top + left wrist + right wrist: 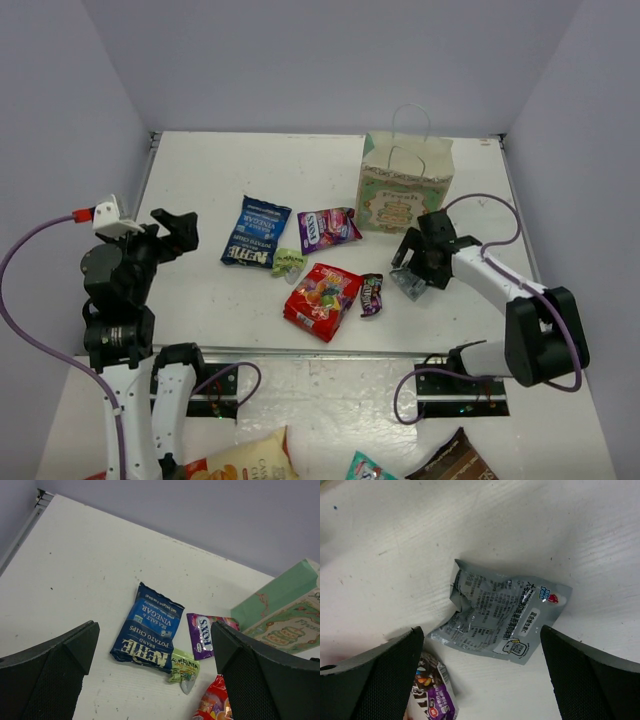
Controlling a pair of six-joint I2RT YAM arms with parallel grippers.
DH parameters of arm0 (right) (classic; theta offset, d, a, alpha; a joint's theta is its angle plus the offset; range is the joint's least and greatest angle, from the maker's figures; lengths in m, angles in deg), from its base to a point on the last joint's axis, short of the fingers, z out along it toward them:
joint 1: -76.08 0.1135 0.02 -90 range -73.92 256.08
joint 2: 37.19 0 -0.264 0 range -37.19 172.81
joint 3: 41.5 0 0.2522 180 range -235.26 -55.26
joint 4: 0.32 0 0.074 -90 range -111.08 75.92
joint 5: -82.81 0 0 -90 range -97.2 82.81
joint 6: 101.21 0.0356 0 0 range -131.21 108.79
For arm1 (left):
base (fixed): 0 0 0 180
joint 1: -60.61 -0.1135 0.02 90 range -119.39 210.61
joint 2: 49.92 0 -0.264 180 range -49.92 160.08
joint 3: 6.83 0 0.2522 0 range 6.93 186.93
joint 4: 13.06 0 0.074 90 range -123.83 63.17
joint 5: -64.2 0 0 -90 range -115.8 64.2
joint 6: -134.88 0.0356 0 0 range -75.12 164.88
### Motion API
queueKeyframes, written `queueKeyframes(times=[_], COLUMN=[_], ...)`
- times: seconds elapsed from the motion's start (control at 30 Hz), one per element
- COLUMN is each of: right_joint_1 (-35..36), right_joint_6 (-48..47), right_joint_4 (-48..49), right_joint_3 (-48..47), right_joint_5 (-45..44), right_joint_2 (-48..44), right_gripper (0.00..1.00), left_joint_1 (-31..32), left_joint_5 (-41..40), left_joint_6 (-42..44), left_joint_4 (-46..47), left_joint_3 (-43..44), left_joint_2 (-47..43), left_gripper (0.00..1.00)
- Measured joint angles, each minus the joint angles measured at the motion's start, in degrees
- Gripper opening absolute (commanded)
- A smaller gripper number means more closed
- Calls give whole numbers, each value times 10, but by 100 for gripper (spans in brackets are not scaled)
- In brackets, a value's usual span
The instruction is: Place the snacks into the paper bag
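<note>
White table [200,190] bears crinkled silver foil packet [502,612], printing-side up.

White table [200,170] carries snacks [322,298] and paper bag [405,192].

The paper bag [405,185] is standing upright, farthest back. Nearer, the blue chips [256,232], purple candy [327,229], red candy [322,299] and brown packet [371,294] are lying flat. The green packet [288,263] is touching the blue chips' corner. The crumpled silver packet [505,617] is lying just beside the brown packet.
</note>
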Motion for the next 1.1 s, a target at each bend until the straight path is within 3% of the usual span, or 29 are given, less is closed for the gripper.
queueKeyframes(times=[0.4,0.57,0.73,0.83,0.93,1.1], right_joint_1=[6,10,12,16,23,30], right_joint_6=[8,7,6,6,8,20], right_joint_4=[-28,-45,-56,-58,-57,-55], right_joint_3=[-67,-79,-82,-82,-81,-71], right_joint_5=[-37,-36,-27,-15,-4,8], right_joint_2=[77,95,110,118,118,104], right_gripper=[95,79,76,67,42,29], left_joint_1=[0,0,0,0,0,0], left_joint_5=[-3,-4,-8,-9,-10,-10], left_joint_6=[9,9,10,10,10,11], left_joint_4=[12,17,19,21,21,21], left_joint_3=[-19,-25,-25,-25,-25,-25], left_joint_2=[-9,-17,-30,-32,-32,-35], left_gripper=[100,100,100,100,100,100])
